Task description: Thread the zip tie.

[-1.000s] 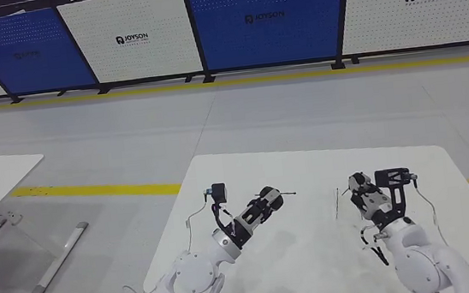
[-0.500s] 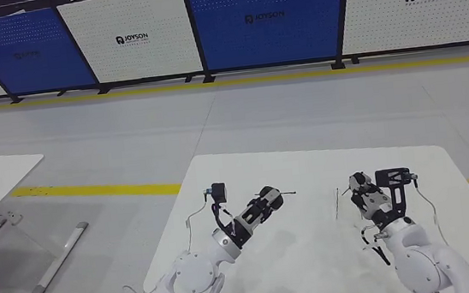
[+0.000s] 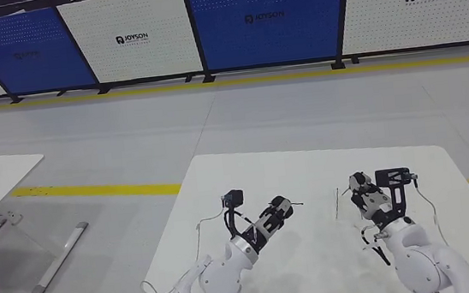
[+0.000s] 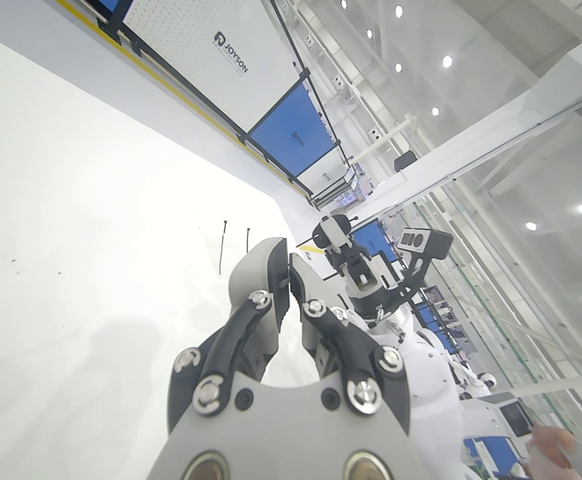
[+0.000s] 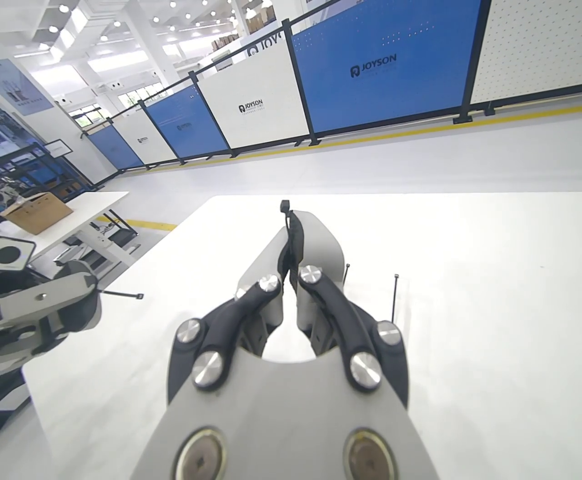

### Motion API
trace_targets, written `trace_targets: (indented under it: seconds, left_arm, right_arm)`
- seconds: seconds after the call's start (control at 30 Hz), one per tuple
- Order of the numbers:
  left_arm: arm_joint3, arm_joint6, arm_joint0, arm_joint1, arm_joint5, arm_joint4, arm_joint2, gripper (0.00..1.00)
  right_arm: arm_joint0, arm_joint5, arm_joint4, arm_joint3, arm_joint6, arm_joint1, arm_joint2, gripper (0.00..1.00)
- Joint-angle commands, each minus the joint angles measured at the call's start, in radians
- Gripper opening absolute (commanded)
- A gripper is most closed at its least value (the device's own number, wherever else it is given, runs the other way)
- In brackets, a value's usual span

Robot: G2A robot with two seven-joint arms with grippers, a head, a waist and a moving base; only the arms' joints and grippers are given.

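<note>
I see left gripper (image 4: 287, 263) clamped on zip tie (image 5: 122, 295), right gripper (image 5: 295, 227) clamped on second zip tie (image 5: 285, 205), both over white bench (image 3: 306, 169). Spare ties (image 5: 393, 297) lie on bench beside right gripper. Blue-white panels (image 3: 268, 18) behind, yellow floor line (image 3: 93, 191).

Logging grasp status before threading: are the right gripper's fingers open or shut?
Shut. The right gripper has its fingers pressed onto a black zip tie, whose head pokes past the tips.

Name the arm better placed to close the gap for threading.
Left, probably: the left gripper holds a zip tie pointing toward the right gripper, which holds a tie head clear of its fingertips.
</note>
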Motion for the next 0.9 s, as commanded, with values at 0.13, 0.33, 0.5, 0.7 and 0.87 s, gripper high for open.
trace_targets:
  seconds: [0.13,0.33,0.5,0.7,0.87]
  left_arm:
    - [0.000,0.000,0.000,0.000,0.000,0.000,0.000,0.00]
    - [0.000,0.000,0.000,0.000,0.000,0.000,0.000,0.00]
    - [0.000,0.000,0.000,0.000,0.000,0.000,0.000,0.00]
    - [0.000,0.000,0.000,0.000,0.000,0.000,0.000,0.00]
    - [0.000,0.000,0.000,0.000,0.000,0.000,0.000,0.00]
  right_arm:
    - [-0.030,-0.013,0.015,-0.025,-0.062,-0.002,0.004,0.00]
    - [-0.077,-0.075,0.140,-0.011,-0.253,-0.016,-0.018,0.00]
    - [-0.080,-0.086,0.157,-0.005,-0.256,-0.018,-0.026,0.00]
    - [-0.080,-0.086,0.157,-0.005,-0.256,-0.018,-0.026,0.00]
    - [-0.089,-0.097,0.211,-0.017,-0.312,-0.023,-0.026,0.00]
